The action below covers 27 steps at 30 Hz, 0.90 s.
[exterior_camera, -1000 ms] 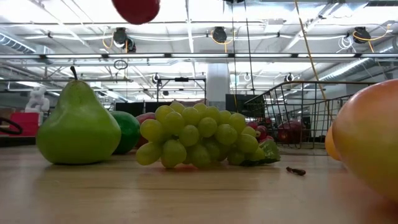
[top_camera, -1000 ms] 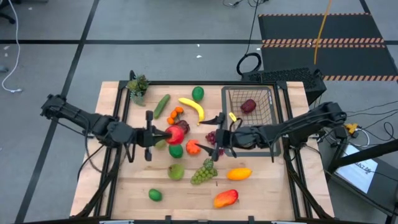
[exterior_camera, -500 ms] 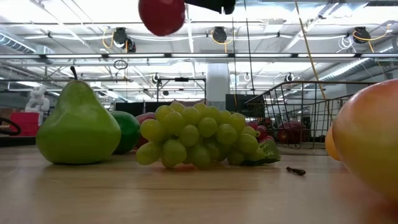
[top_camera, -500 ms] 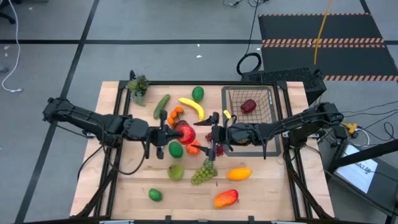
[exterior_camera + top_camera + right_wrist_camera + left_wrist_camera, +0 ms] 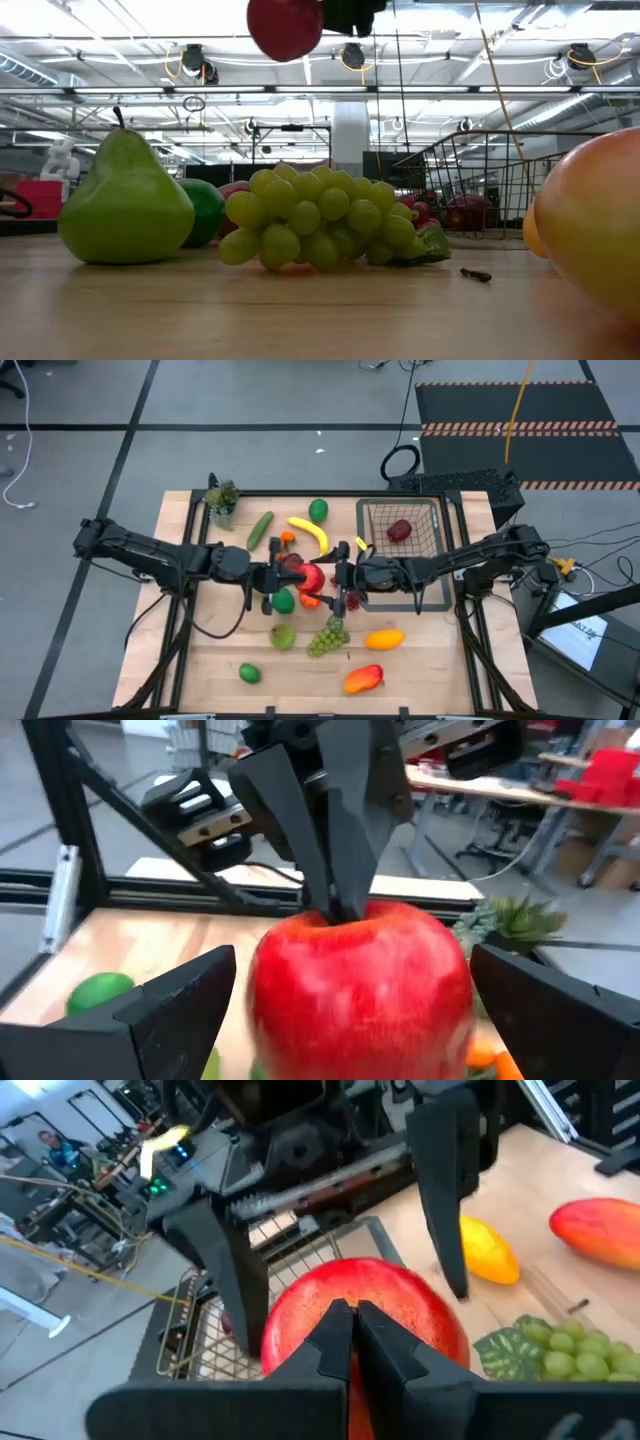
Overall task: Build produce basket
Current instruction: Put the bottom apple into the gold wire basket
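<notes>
A red apple (image 5: 311, 576) hangs above the middle of the table with my left gripper (image 5: 296, 574) shut on it. My right gripper (image 5: 338, 575) faces it from the right, open, one finger (image 5: 170, 1010) on each side of the apple (image 5: 360, 990) and touching nothing. The wire-mesh basket (image 5: 432, 550) stands at the far right on the table, with one dark red fruit (image 5: 399, 530) inside. Other produce lies on the tabletop: banana (image 5: 310, 533), cucumber (image 5: 260, 530), green grapes (image 5: 328, 636), pear (image 5: 283, 635). My left gripper pinches the apple at the middle of its top (image 5: 340, 915) between the tips of its two fingers (image 5: 330, 830); the fingertips hide the stem. The fingers come from the table's left, nearly level and slanting a little down. The apple is lifted clear above the other fruit.
A small potted plant (image 5: 221, 502) stands at the far left corner. A lime (image 5: 249, 673), a mango (image 5: 363, 678) and a yellow-orange fruit (image 5: 384, 639) lie toward the near edge. Small fruits crowd the table under the two grippers.
My left gripper has carried the apple toward the table's right edge, shut the whole time, with the apple clear of the table. My right gripper has edged toward the apple, open, so that its fingers now flank it.
</notes>
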Available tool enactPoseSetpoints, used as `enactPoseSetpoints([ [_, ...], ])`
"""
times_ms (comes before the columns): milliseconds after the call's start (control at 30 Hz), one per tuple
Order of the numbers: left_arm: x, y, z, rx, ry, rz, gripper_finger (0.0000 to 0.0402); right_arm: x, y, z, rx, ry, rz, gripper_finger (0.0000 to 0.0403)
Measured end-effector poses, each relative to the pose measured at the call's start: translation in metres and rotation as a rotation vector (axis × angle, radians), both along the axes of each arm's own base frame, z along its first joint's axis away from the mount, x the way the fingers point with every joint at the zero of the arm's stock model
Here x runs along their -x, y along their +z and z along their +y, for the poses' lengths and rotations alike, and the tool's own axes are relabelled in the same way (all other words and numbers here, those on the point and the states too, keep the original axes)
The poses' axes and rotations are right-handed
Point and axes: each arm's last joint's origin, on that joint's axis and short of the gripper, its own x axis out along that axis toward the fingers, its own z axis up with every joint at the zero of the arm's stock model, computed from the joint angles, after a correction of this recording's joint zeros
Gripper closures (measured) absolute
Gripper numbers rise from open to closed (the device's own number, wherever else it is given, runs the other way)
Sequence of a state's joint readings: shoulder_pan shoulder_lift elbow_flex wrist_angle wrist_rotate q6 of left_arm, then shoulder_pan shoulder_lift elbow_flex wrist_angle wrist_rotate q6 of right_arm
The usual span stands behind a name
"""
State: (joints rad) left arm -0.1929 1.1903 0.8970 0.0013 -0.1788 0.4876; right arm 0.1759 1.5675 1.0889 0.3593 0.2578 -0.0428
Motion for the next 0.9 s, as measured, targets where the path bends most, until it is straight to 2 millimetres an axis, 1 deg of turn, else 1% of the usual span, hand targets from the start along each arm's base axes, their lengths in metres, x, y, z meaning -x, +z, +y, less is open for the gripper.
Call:
enactPoseSetpoints([
  [100,-0.001,-0.001,0.000,0.002,-0.020,0.001,0.0398,-0.001,-0.002,-0.002,-0.001,-0.002,0.013,0.0003],
  [200,-0.001,0.001,0.001,0.007,-0.022,-0.010,0.0393,-0.001,-0.001,-0.005,-0.020,0.008,0.009,0.0003],
  [400,-0.001,0.000,0.002,0.009,-0.015,-0.006,0.0397,-0.002,-0.002,-0.010,-0.034,-0.007,0.014,0.0021],
  [500,-0.001,0.000,0.002,0.016,-0.013,-0.003,0.0387,-0.001,-0.003,-0.010,-0.029,-0.007,0.028,0.0030],
  [667,-0.001,0.001,0.001,0.033,-0.009,-0.008,0.0368,-0.001,-0.004,-0.011,-0.020,-0.013,0.039,0.0033],
  [767,-0.001,0.003,0.001,0.071,0.015,-0.029,0.0343,-0.001,-0.006,-0.011,-0.007,-0.016,0.056,0.0033],
  [833,0.000,0.004,0.000,0.088,0.037,-0.038,0.0311,0.000,-0.005,-0.012,0.001,-0.016,0.062,0.0033],
  [900,0.005,0.009,-0.002,0.101,0.087,-0.062,0.0270,0.002,-0.004,-0.012,-0.001,-0.019,0.065,0.0033],
])
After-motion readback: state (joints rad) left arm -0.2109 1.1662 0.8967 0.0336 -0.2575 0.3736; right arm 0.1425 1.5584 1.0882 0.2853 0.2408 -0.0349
